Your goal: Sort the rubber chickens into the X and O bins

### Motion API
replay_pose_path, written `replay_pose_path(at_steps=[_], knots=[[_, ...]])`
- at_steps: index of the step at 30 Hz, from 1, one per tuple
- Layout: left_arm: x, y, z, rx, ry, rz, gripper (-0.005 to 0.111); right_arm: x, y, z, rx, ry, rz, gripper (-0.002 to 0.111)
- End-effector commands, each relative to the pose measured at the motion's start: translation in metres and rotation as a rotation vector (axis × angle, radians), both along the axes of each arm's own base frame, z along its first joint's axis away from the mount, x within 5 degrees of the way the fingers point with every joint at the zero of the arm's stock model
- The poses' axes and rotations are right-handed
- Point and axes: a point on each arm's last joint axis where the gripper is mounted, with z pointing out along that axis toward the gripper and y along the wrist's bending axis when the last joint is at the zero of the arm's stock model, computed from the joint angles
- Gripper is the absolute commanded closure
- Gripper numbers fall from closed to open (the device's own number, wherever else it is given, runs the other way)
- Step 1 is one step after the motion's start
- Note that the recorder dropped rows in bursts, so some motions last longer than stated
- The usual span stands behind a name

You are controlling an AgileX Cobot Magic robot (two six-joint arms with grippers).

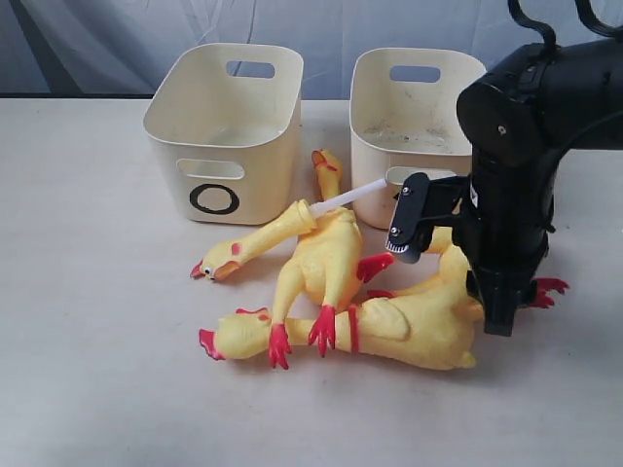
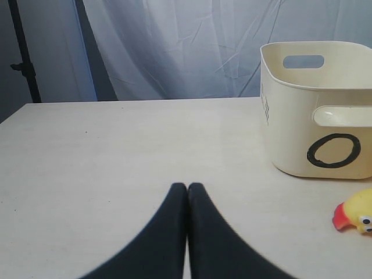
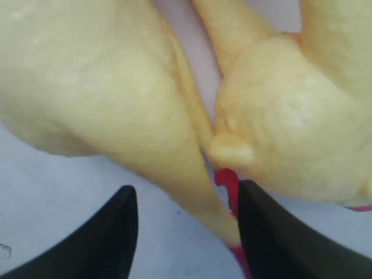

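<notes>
Cream tabletop (image 1: 88, 292): two bins (image 1: 263, 165) (image 1: 375, 185), four rubber chickens (image 1: 326, 258) (image 1: 419, 326) (image 1: 258, 243); right gripper (image 3: 183, 232) gapes, left gripper (image 2: 187, 192) closed, both empty

Exterior looks down across the table (image 1: 97, 389), sharing the O bin (image 1: 224, 136) with left-wrist view.

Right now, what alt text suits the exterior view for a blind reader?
A black arm hangs over a pile of yellow rubber chickens on a pale table. Behind stand two cream bins; the left bin shows a black O, the right bin's mark is hidden by the arm.
</notes>
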Motion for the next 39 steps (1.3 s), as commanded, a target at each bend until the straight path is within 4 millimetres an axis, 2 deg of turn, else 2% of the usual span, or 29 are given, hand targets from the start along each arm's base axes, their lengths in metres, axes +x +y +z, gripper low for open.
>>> replay_pose_path(at_steps=[1, 6, 11, 15, 18, 20, 22, 28, 31, 35, 39], knots=[[0.000, 0.000, 0.001, -0.010, -0.011, -0.002, 0.107, -0.004, 0.001, -0.003, 0.022, 0.046, -0.011, 0.058], [0.000, 0.000, 0.001, -0.010, -0.011, -0.002, 0.107, -0.004, 0.001, -0.003, 0.028, 0.045, -0.011, 0.051], [0.000, 0.000, 0.001, -0.010, -0.011, -0.002, 0.107, -0.004, 0.002, -0.004, 0.042, 0.044, -0.016, 0.057], [0.000, 0.000, 0.001, -0.010, -0.011, -0.002, 0.107, -0.009, -0.001, -0.010, 0.030, 0.065, -0.016, 0.074], [0.000, 0.000, 0.001, -0.010, -0.011, -0.002, 0.107, -0.012, -0.002, -0.013, 0.022, 0.077, -0.017, 0.091], [0.000, 0.000, 0.001, -0.010, -0.011, -0.002, 0.107, -0.013, -0.002, -0.012, 0.026, 0.081, -0.021, 0.104], [0.000, 0.000, 0.001, -0.010, -0.011, -0.002, 0.107, -0.015, -0.003, -0.007, 0.034, 0.069, -0.030, 0.109], [0.000, 0.000, 0.001, -0.010, -0.011, -0.002, 0.107, -0.031, -0.010, 0.028, 0.085, 0.047, -0.058, 0.109], [0.000, 0.000, 0.001, -0.010, -0.011, -0.002, 0.107, -0.051, -0.006, 0.063, 0.299, 0.008, -0.120, 0.109], [0.000, 0.000, 0.001, -0.010, -0.011, -0.002, 0.107, -0.077, 0.005, 0.096, 0.581, 0.065, -0.196, 0.109], [0.000, 0.000, 0.001, -0.010, -0.011, -0.002, 0.107, -0.085, 0.002, 0.109, 0.634, 0.025, -0.144, 0.109]])
